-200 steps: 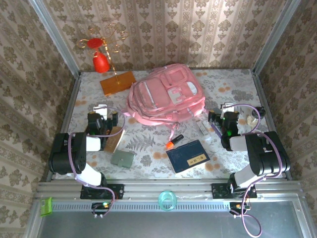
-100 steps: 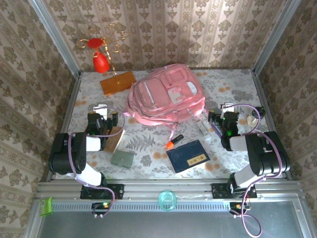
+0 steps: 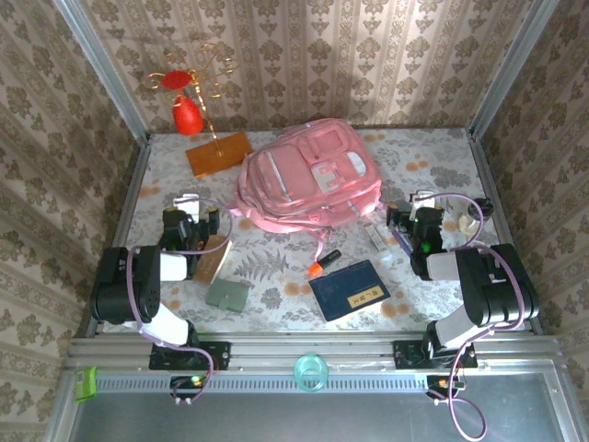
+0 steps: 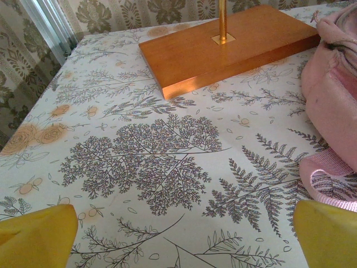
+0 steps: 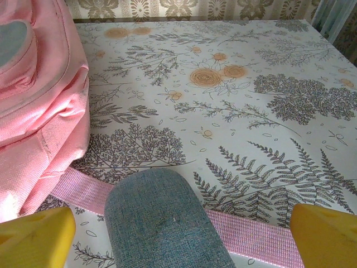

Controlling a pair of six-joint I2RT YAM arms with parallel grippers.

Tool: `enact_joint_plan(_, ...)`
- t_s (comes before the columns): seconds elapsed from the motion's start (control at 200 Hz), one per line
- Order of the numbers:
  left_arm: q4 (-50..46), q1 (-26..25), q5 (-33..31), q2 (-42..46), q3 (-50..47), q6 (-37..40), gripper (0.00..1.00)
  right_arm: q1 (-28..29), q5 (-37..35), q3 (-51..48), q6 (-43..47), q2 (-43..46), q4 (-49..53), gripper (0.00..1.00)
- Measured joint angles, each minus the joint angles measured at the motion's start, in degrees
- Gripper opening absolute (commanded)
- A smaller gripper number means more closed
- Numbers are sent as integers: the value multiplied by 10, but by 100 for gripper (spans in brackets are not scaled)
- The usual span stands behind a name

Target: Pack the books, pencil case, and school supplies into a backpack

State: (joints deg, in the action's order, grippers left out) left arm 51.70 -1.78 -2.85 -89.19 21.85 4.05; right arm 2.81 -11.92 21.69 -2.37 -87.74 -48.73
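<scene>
In the last second nothing has moved: both arms rest where they were and every thing lies in the same place, so the packing has not started yet. The left gripper (image 3: 189, 214), at middle left of the top view, has its jaws fully apart and holds nothing. In its wrist view the yellow fingertips (image 4: 34, 237) sit in the two lower corners with bare tablecloth (image 4: 167, 167) between them.

The right gripper (image 3: 423, 214), at middle right, is equally wide and empty. In front of it, low in its wrist view, a grey fabric roll (image 5: 162, 220), perhaps the pencil case, lies across a pink strap (image 5: 262, 237), and it is not gripped.

The backpack (image 3: 308, 175) lies at the centre, a little toward the top, and no opening shows on it from above. The navy book (image 3: 350, 290) is below centre and the tan book (image 3: 213, 261) is just under the left gripper. The marker (image 3: 324, 262) and the clear stick (image 3: 375, 238) lie below the backpack. I judge that the backpack must be opened first, since all things wait outside it
</scene>
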Motion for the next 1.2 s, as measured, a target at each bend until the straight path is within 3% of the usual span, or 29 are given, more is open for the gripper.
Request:
enact_joint_plan(0.255,0,0,-4,3,-1,0,100,0,0,0,-4,3,4,100)
enact_joint_plan(0.39,-40,0,-45,78,-12,-16,100,0,-35,12,-23,80,93,100)
enact_joint_plan(0.585,-205,21,-93,258,14,-141,100,-5,-173,102,-121,241,293,98)
enact_joint_plan(0.66,-271,22,-73,291,35,-209,100,-7,-173,112,-153,296,347,99)
enact_joint_plan(0.76,-356,-9,-26,295,71,-275,100,2,-119,129,-191,333,416,99)
enact_joint_plan(0.87,-439,-74,13,243,137,-302,99,58,-51,196,-210,280,490,95)
enact_joint_plan(0.99,-495,-109,61,123,235,-316,100,118,42,307,-219,145,547,88)
enact_joint_plan(1.115,-533,-113,98,1,321,-323,99,67,175,344,-266,24,521,82)
enact_joint_plan(1.2,-548,-114,119,-49,349,-328,95,23,188,385,-276,-62,556,82)
